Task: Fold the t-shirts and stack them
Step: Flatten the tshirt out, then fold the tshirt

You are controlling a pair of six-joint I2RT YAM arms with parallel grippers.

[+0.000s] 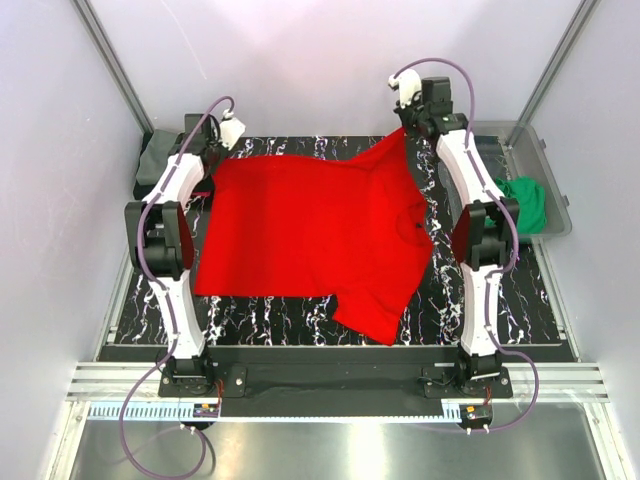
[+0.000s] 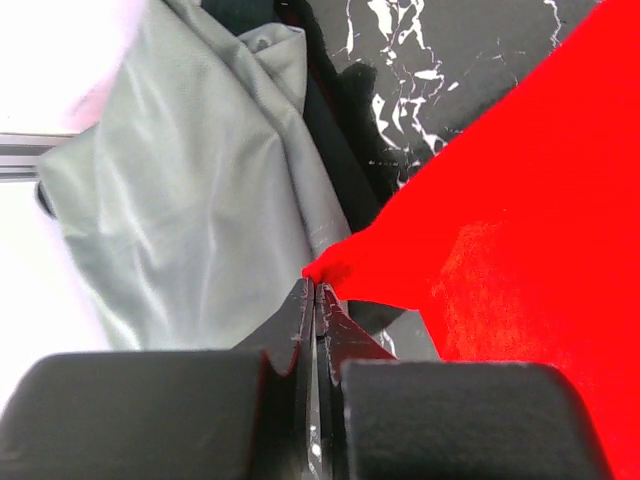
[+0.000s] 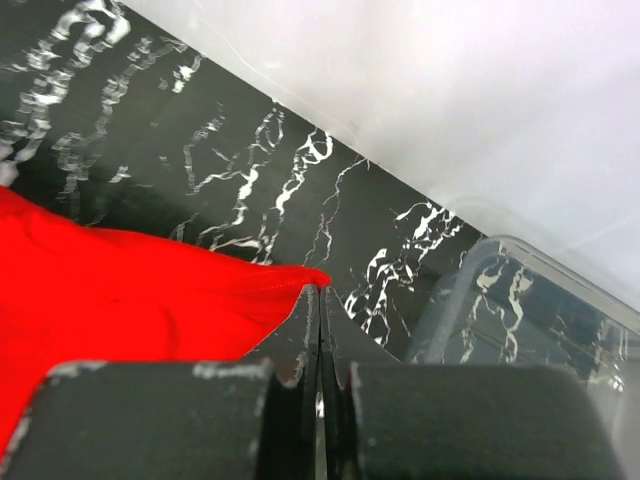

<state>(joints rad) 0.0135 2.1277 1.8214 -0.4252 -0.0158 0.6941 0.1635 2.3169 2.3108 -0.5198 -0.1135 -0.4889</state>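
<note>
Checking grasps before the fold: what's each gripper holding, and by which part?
Both hold the red t-shirt: left gripper pinches its far-left corner, right gripper its far-right corner, jaws shut on cloth.

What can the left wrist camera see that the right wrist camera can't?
Only the left wrist camera sees the crumpled grey shirt, with a strip of dark cloth beside it. Only the right wrist camera sees the corner of the clear plastic bin. Both see the red t-shirt over the black marbled table. Each also sees its own gripper shut on a corner of that shirt: the left gripper and the right gripper.
</note>
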